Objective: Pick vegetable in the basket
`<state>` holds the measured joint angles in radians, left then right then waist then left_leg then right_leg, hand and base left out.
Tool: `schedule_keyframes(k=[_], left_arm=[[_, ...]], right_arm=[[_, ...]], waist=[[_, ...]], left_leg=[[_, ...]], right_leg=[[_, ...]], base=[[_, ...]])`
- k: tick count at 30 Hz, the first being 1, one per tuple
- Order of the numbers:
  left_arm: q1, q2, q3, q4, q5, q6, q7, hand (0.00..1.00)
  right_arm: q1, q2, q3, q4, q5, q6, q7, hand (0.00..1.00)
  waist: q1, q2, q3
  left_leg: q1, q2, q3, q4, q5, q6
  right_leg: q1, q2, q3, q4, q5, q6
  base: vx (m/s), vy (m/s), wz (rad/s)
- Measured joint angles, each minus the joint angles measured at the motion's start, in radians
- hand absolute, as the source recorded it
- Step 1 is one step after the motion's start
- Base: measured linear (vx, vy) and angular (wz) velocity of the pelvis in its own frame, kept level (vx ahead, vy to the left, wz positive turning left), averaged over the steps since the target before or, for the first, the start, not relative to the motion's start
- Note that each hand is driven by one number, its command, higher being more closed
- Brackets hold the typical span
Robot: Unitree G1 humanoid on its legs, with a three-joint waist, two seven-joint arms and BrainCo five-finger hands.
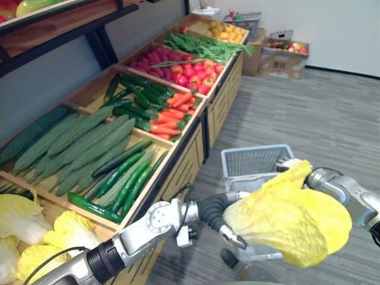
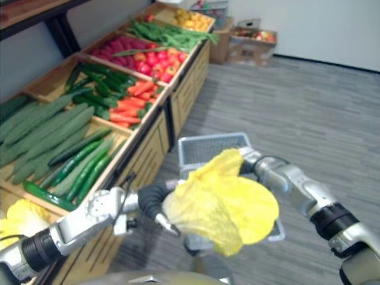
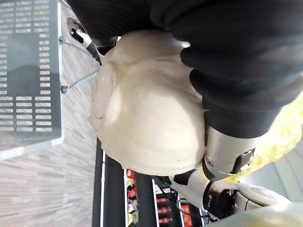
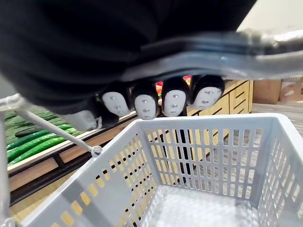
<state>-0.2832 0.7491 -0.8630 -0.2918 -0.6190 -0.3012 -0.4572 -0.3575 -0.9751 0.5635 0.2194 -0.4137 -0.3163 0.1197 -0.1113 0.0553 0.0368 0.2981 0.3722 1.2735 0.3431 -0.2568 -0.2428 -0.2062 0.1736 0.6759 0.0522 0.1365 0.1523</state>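
1. A wooden vegetable stand [image 1: 191, 155] runs from 7 to 12 o'clock in the head views, stocked with cucumbers [image 1: 77, 142] and carrots [image 1: 172, 116].
2. A grey plastic basket [image 1: 252, 159] hangs at 5 o'clock, its metal handle [image 4: 189, 59] clasped in the curled fingers of the right hand [image 4: 161, 101].
3. A yellow cabbage [image 1: 291, 219] rides over the basket's near rim, not yet inside, with the left hand [image 1: 221, 212] gripping its stem end.
4. The cabbage is probably light but bulky. Its leaves look soft and easily torn, so the firm pale base [image 3: 147, 118] seems the safest hold.
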Motion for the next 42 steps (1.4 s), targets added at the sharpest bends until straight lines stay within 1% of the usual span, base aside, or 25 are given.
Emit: schedule_keyframes(k=[8,11,13,16,17,20,22,25,29,31,33,35,36,39,40,42], left_arm=[[-0.039,0.002,-0.066,-0.068,0.001,-0.003,-0.008,1.00],[-0.050,0.005,-0.076,-0.097,0.004,-0.005,-0.003,1.00],[-0.056,0.008,-0.076,-0.118,0.005,-0.006,0.005,1.00],[-0.070,0.008,-0.072,-0.134,0.005,-0.012,0.022,1.00],[-0.071,0.008,-0.069,-0.140,0.005,-0.019,0.027,1.00],[-0.071,0.007,-0.059,-0.165,0.013,-0.020,0.044,1.00],[-0.071,0.003,-0.038,-0.171,0.013,-0.025,0.050,1.00],[-0.071,-0.003,-0.024,-0.177,0.013,-0.034,0.058,1.00],[-0.071,-0.004,-0.024,-0.177,0.014,-0.038,0.059,1.00],[-0.070,-0.004,-0.027,-0.177,0.052,-0.039,0.059,1.00],[-0.070,-0.004,-0.040,-0.174,0.062,-0.039,0.059,1.00],[-0.070,-0.004,-0.050,-0.161,0.094,-0.039,0.059,1.00],[-0.070,-0.003,-0.063,-0.149,0.095,-0.039,0.059,1.00],[-0.070,-0.004,-0.115,-0.076,0.162,-0.039,0.057,1.00],[-0.071,-0.008,-0.125,-0.051,0.177,-0.039,0.054,1.00],[-0.074,-0.018,-0.125,0.012,0.215,-0.039,0.052,1.00]], right_arm=[[-0.004,0.000,-0.017,0.084,0.000,0.012,0.031,1.00],[-0.003,0.003,-0.071,0.113,0.000,0.023,0.039,1.00],[-0.003,0.003,-0.129,0.117,0.000,0.032,0.039,1.00],[0.001,0.010,-0.171,0.148,0.000,0.038,0.038,1.00],[0.010,0.011,-0.181,0.152,0.000,0.048,0.038,1.00],[0.044,0.018,-0.229,0.164,0.000,0.050,0.038,1.00],[0.054,0.047,-0.272,0.191,0.000,0.055,0.038,1.00],[0.066,0.098,-0.347,0.209,0.000,0.090,0.031,1.00],[0.066,0.126,-0.389,0.226,0.000,0.107,0.028,1.00],[0.066,0.131,-0.398,0.227,0.000,0.114,0.028,1.00],[0.065,0.131,-0.398,0.227,0.001,0.115,0.028,1.00],[0.062,0.134,-0.398,0.227,0.001,0.115,0.029,1.00],[0.057,0.137,-0.398,0.227,0.001,0.116,0.029,1.00],[0.000,0.151,-0.396,0.226,0.001,0.121,0.030,1.00],[-0.020,0.155,-0.394,0.227,0.001,0.122,0.030,1.00],[-0.071,0.157,-0.365,0.226,0.002,0.123,0.030,1.00]], waist=[[-0.005,0.002,0.032],[-0.008,0.006,0.044],[-0.009,0.007,0.055],[-0.015,0.011,0.061],[-0.013,0.011,0.061],[-0.011,0.012,0.065],[-0.008,0.012,0.065],[-0.008,0.017,0.069],[-0.003,0.020,0.072],[0.004,0.021,0.073],[0.005,0.021,0.073],[0.005,0.021,0.073],[0.004,0.021,0.073],[0.003,0.021,0.073],[0.000,0.023,0.074],[-0.016,0.028,0.077]], left_leg=[[-0.016,0.007,-0.011,0.009,-0.001,0.000],[-0.031,0.007,-0.026,0.012,-0.004,0.004],[-0.040,0.009,-0.031,0.020,-0.007,0.006],[-0.056,0.030,-0.051,0.044,-0.016,0.005],[-0.058,0.032,-0.054,0.046,-0.017,0.006],[-0.073,0.034,-0.078,0.049,-0.018,0.008],[-0.078,0.035,-0.083,0.051,-0.018,0.008],[-0.086,0.041,-0.091,0.061,-0.021,0.009],[-0.087,0.041,-0.096,0.063,-0.022,0.009],[-0.088,0.041,-0.096,0.064,-0.022,0.009],[-0.088,0.041,-0.095,0.065,-0.022,0.009],[-0.087,0.041,-0.095,0.065,-0.022,0.009],[-0.087,0.041,-0.094,0.066,-0.023,0.010],[-0.087,0.042,-0.074,0.076,-0.028,0.012],[-0.085,0.044,-0.068,0.080,-0.029,0.015],[-0.078,0.046,-0.062,0.083,-0.029,0.016]], right_leg=[[-0.004,-0.016,-0.026,-0.003,0.000,0.000],[-0.009,-0.024,-0.038,-0.004,0.000,0.000],[-0.015,-0.029,-0.045,-0.003,0.000,0.000],[-0.015,-0.033,-0.069,-0.003,0.000,0.000],[-0.015,-0.034,-0.073,-0.003,0.000,0.000],[-0.016,-0.043,-0.094,-0.003,0.000,0.000],[-0.016,-0.045,-0.099,-0.003,0.000,0.000],[-0.018,-0.048,-0.106,-0.003,0.000,0.000],[-0.018,-0.049,-0.109,-0.002,0.000,0.000],[-0.019,-0.049,-0.109,-0.002,0.000,0.000],[-0.019,-0.049,-0.110,-0.002,0.000,0.000],[-0.019,-0.049,-0.109,-0.002,0.000,0.000],[-0.020,-0.048,-0.108,-0.002,0.000,0.000],[-0.034,-0.040,-0.089,0.006,0.000,0.000],[-0.036,-0.037,-0.086,0.008,0.000,0.000],[-0.036,-0.033,-0.085,0.015,0.000,0.000]], base=[[-0.03,-0.023,0.11],[-0.05,-0.010,0.13],[-0.04,-0.005,0.08],[-0.03,-0.002,0.21],[-0.02,0.000,0.16],[-0.02,0.003,0.20],[-0.02,0.010,0.11],[-0.03,0.019,0.06],[-0.01,0.019,0.02],[0.00,0.000,0.00],[0.00,0.000,0.00],[0.00,0.000,0.00],[-0.01,0.026,-0.06],[-0.01,0.041,-0.19],[-0.01,0.026,-0.12],[-0.01,0.034,-0.11]])
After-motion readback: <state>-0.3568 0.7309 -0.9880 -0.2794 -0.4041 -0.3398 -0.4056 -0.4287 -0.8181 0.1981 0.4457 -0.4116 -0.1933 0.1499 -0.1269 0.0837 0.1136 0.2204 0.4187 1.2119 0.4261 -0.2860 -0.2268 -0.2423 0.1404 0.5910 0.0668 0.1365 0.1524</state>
